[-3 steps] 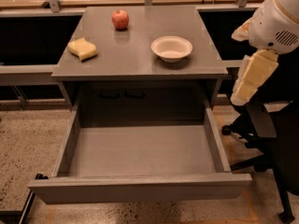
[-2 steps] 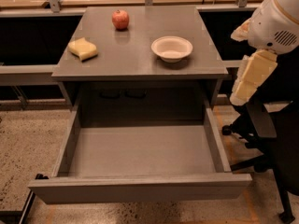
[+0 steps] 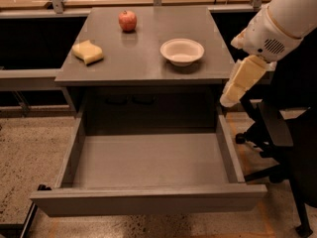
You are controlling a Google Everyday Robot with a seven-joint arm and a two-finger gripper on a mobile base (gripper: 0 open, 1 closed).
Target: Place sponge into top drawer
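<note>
Wide shallow grey top drawer (image 3: 148,202) stands pulled fully out over a speckled stone floor (image 3: 29,152), with a smooth flat bed. The cream claw (image 3: 229,99) hangs off the bench's right front corner, fully open. On the matte grey bench (image 3: 143,66), the wavy pale yellow sponge (image 3: 87,52) lies left, a round white bowl (image 3: 182,51) right, and a red apple (image 3: 128,20) farthest.

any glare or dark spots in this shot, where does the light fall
Camera view: warm soft light on the cabinet top, faint reflection below the apple, no harsh glare; sponge and bowl well lit; recess behind the open top drawer in deep shadow; gripper, hanging right of the cabinet, brightly lit.
</note>
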